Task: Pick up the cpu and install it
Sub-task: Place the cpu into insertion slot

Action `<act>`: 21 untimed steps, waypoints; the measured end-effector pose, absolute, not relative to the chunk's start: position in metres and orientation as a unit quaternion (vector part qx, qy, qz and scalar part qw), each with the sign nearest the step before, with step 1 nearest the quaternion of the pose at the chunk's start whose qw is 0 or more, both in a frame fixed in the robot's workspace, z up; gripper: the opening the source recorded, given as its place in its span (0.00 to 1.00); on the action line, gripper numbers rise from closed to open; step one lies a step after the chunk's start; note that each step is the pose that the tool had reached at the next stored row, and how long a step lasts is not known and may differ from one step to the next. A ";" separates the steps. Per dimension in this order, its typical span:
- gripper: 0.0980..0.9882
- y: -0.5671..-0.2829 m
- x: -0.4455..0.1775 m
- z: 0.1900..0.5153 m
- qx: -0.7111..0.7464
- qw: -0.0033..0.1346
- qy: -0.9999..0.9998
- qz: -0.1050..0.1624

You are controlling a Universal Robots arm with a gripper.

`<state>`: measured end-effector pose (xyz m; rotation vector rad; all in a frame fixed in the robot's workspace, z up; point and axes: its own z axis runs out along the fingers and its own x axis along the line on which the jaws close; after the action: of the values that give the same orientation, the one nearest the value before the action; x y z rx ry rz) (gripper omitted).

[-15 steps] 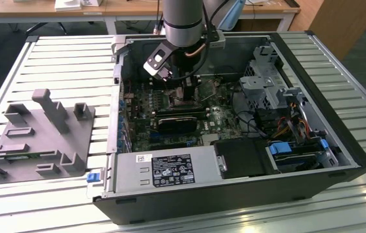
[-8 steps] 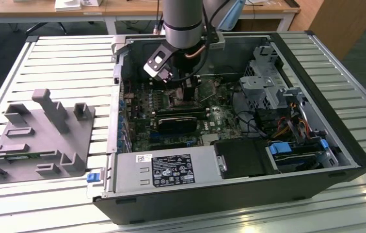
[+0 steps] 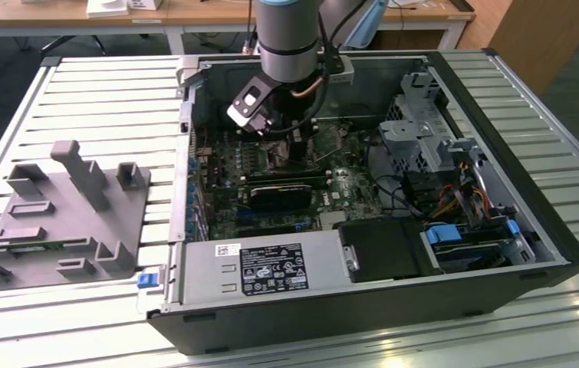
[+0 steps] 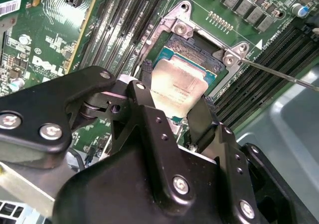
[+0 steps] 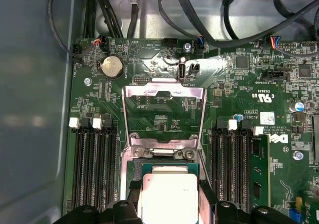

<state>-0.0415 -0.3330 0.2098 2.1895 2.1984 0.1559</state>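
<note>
Fingers [image 4: 141, 102] of the gripper [image 4: 174, 104] stand on either side of the cpu [image 4: 180, 84] in the second wrist view. They are black and press against two opposite edges of it, so the chip is clamped between them. Its silver top faces the camera, with a thin green rim showing along one side. The cpu sits directly over the socket [image 4: 197, 50] on the green motherboard [image 4: 45, 50]; I cannot tell whether it is seated or held just above. A thin metal lever [image 4: 279, 72] runs off from one corner of the socket. Rows of black memory slots [image 4: 119, 25] lie on both sides of the socket.

In the first wrist view the cpu [image 5: 169, 196] likewise lies between the two fingers [image 5: 130, 191], over the socket. The socket's metal load frame [image 5: 164, 90] is flipped open and lies flat on the board beyond the chip. Near the frame is a round coin battery [image 5: 112, 66]. A green memory module [image 5: 259, 171] stands in one slot, and black cables [image 5: 107, 12] loop past the board's far edge.

In the exterior view the arm [image 3: 287, 38] reaches down into an open computer case [image 3: 371, 322] that lies on its side on a slatted tabletop [image 3: 84, 92]. The gripper [image 3: 287, 146] is low over the motherboard. A grey fixture [image 3: 64, 215] with upright posts stands on the tabletop at the exterior view's left of the case, well apart from the gripper.
</note>
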 end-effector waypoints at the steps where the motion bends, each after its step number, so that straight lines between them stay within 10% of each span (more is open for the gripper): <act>1: 0.49 -0.333 -0.041 0.209 0.705 0.017 0.708 0.050; 21: 0.49 -0.333 -0.042 0.204 0.705 0.017 0.707 0.050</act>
<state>-0.0415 -0.3330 0.2037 2.1914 2.1970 0.1553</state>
